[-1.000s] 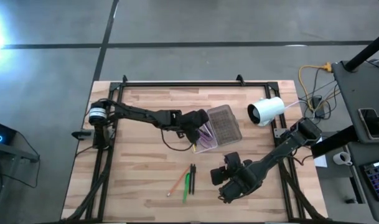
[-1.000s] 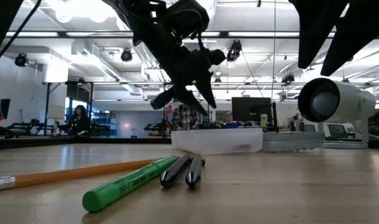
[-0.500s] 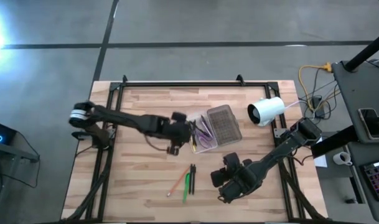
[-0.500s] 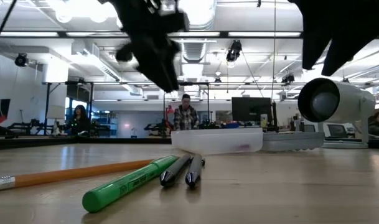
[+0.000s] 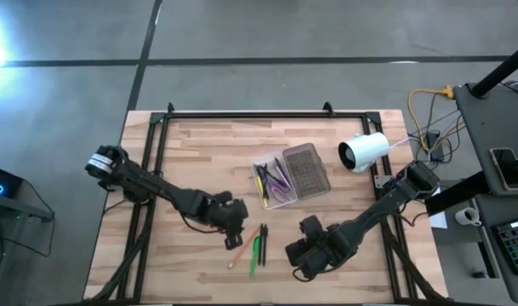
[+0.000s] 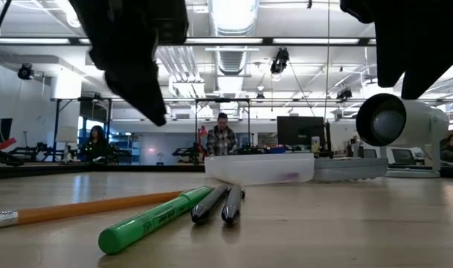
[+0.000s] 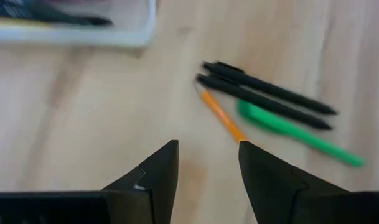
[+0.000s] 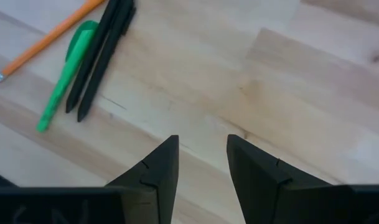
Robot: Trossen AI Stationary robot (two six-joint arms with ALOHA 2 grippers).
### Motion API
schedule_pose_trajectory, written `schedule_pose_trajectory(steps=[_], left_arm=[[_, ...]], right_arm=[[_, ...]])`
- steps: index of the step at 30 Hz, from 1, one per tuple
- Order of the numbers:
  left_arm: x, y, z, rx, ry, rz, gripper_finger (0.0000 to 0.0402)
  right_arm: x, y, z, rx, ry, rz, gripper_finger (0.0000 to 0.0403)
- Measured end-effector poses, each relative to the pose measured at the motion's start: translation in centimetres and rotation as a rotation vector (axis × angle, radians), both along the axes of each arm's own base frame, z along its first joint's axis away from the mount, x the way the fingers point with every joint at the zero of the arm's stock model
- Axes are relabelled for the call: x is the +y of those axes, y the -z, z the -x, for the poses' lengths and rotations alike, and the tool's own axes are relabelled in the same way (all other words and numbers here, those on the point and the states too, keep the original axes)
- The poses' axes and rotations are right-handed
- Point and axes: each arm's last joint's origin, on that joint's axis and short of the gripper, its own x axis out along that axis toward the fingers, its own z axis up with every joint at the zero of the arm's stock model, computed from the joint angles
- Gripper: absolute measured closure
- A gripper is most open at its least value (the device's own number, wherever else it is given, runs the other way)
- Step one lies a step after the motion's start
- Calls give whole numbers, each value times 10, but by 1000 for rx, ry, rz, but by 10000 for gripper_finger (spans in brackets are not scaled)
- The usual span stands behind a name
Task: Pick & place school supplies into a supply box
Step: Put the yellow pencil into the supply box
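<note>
The supply box (image 5: 264, 201) lies open at mid-table, its tray holding several pens and purple scissors (image 5: 276, 180). Its grey lid (image 5: 308, 168) is flat beside it. Near the front edge an orange pencil (image 5: 241, 250), a green pen (image 5: 253, 255) and two black pens (image 5: 263, 241) lie flat on the wood. My left gripper (image 5: 234, 237) hovers open just left of them; the pencil (image 7: 221, 115) lies ahead of its fingers. My right gripper (image 5: 304, 253) hovers open to their right, nothing between its fingers (image 8: 153, 168).
A white cylindrical lamp stands at the table's right, beyond the lid. A black frame rail (image 5: 241, 114) runs along the table's far edge. Bare wood shows left of the box and along the front. People stand in the room behind (image 6: 222, 138).
My left gripper has left the box's tray and swung toward the table's near edge and left, ending beside the loose pens, with its wrist rolled about. My right gripper has stayed near the front edge, tipping slightly. The pens on the table have not moved.
</note>
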Motion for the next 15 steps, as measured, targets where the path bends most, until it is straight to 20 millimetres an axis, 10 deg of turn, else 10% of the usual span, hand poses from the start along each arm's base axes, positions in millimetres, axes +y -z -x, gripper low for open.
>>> schedule_pose_trajectory(steps=[15], left_arm=[[-45,23,-21,51,-157,43,273]], right_arm=[[-5,24,7,15,108,-11,275]])
